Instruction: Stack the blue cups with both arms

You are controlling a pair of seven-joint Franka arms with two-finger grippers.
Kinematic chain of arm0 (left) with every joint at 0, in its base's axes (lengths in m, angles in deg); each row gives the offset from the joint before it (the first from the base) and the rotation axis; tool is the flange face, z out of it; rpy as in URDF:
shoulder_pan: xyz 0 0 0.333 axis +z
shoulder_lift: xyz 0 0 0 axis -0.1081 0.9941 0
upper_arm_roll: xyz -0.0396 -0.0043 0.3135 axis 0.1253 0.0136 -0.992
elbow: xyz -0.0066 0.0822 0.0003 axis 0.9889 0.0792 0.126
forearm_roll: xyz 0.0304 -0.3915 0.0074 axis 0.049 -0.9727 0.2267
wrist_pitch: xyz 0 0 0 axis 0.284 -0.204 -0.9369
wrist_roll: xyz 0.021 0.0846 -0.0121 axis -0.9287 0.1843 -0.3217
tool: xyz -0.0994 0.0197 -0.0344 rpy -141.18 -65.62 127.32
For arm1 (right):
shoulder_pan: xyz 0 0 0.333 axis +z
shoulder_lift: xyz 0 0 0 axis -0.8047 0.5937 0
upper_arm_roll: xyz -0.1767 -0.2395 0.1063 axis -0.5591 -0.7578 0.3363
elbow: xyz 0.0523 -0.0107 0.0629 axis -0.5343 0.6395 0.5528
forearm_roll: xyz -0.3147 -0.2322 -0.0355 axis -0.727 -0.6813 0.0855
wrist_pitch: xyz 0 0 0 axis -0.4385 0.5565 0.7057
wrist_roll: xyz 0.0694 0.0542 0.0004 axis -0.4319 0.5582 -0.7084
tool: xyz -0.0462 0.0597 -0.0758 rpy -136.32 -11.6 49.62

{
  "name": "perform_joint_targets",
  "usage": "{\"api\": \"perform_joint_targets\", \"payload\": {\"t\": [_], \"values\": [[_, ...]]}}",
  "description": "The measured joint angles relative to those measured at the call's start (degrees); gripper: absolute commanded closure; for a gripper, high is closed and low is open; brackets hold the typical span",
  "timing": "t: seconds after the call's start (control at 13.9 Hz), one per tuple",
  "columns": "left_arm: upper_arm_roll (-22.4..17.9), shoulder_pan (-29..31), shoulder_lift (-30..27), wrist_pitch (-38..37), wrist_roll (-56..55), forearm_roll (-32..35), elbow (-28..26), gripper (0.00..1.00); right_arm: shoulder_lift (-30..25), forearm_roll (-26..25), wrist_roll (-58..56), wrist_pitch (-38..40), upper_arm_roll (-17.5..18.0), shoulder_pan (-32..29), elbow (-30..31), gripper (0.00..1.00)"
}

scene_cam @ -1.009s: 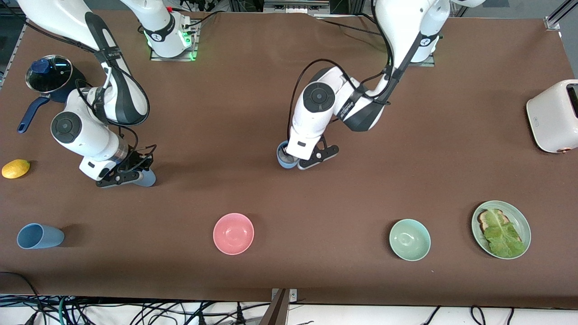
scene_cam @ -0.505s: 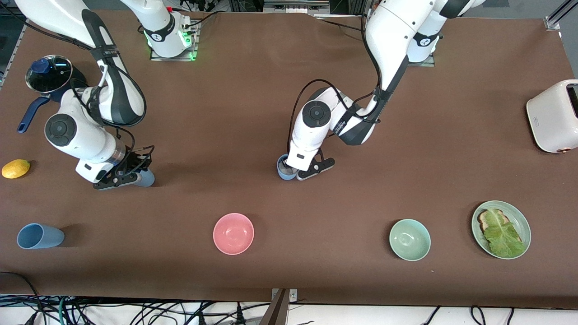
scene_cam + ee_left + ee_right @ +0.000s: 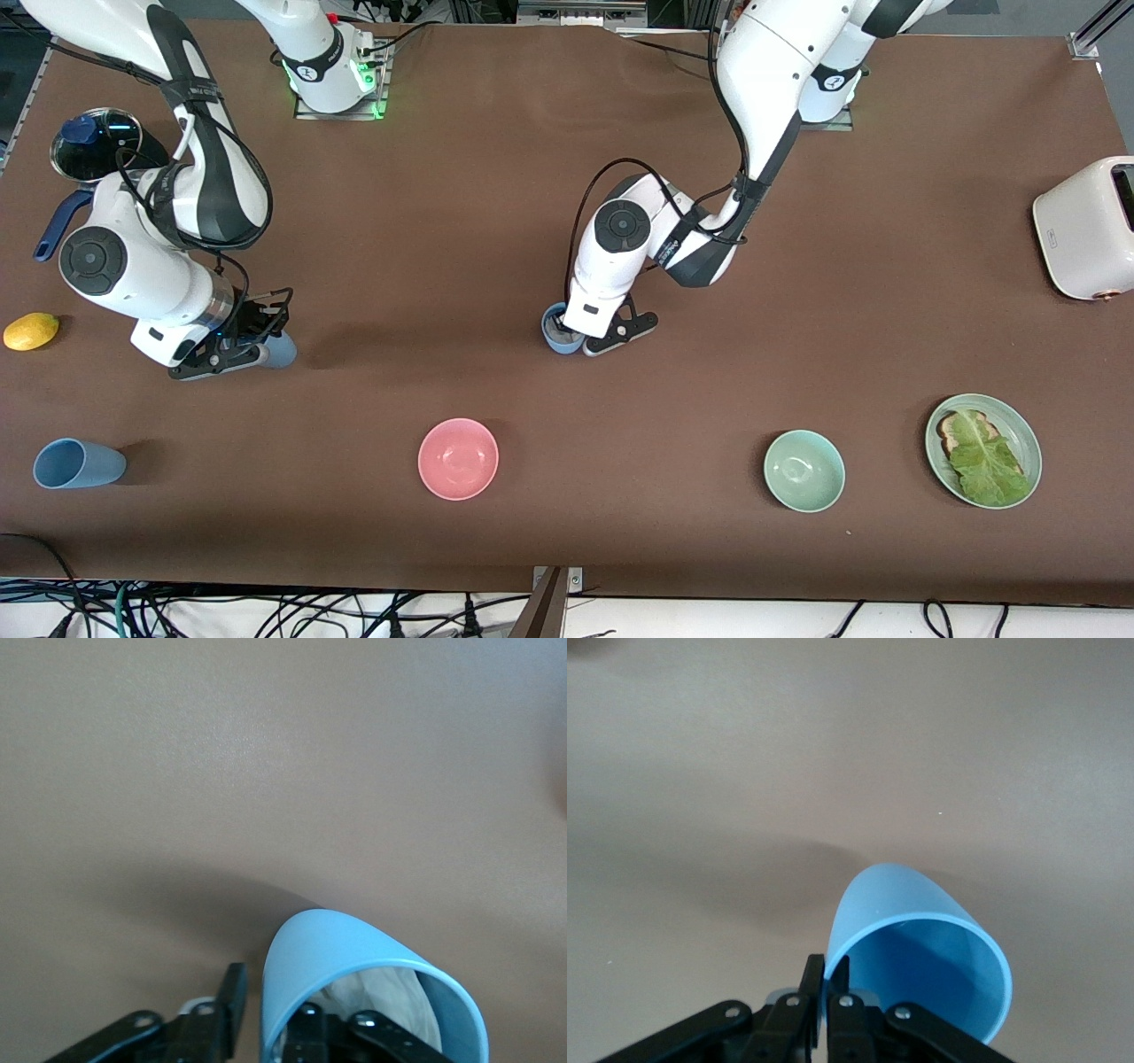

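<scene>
You are looking at the left claw (image 3: 592,335) near the middle of the counter (image 3: 496,221), opening around the rim of a blue cup (image 3: 556,330). In the left wrist view one finger (image 3: 354,1036) is sitting inside that cup (image 3: 354,970) and the other is clear of the outside of its wall, so the claw is open around the rim. Whether this cup is resting on the counter or lifted just off it is not clear.

Toward the right arm's end, the right claw (image 3: 232,353) is gripping a second blue cup (image 3: 278,351); in the right wrist view its fingers (image 3: 808,992) are closed tight on the rim of the cup (image 3: 921,948), whose open mouth is facing the camera.

A third blue cup (image 3: 78,463) is lying on its side, nearer the front camera than the right claw, apart from both claws. A pink bowl (image 3: 458,458) and a mint-green bowl (image 3: 803,470) are sitting along that same front strip.
</scene>
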State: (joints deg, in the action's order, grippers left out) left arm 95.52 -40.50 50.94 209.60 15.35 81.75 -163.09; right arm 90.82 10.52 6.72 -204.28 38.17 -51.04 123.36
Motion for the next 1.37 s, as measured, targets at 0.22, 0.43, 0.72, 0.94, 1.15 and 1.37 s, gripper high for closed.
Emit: {"api": "perform_joint_targets", "payload": {"t": [0.22,0.43,0.72,0.94,1.15,1.37], "values": [[-0.20,-0.01,0.00,0.04,0.00,0.02,0.12,0.00,-0.01,0.01,0.12,3.77,0.07,1.09,-3.04,1.00],[-0.22,-0.05,-0.01,0.08,0.00,0.02,0.22,0.00,-0.01,0.01,0.12,7.56,0.06,1.27,-5.40,1.00],[-0.22,-0.13,-0.57,0.14,0.00,0.03,0.88,0.00,-0.27,0.01,0.12,15.60,-0.01,1.26,-10.40,1.00],[-0.22,-0.32,-2.06,-0.53,0.00,0.05,1.32,0.00,-0.87,0.01,0.12,23.06,-0.05,1.23,-16.11,1.00],[-0.19,-0.66,-5.18,-5.27,0.38,0.10,1.48,0.00,-0.94,0.01,0.11,25.86,-0.05,1.23,-18.94,1.00],[-0.23,-0.75,-10.23,-14.54,3.64,0.15,1.87,0.00,-0.92,0.16,0.12,26.70,0.48,1.54,-20.98,1.00]]}}
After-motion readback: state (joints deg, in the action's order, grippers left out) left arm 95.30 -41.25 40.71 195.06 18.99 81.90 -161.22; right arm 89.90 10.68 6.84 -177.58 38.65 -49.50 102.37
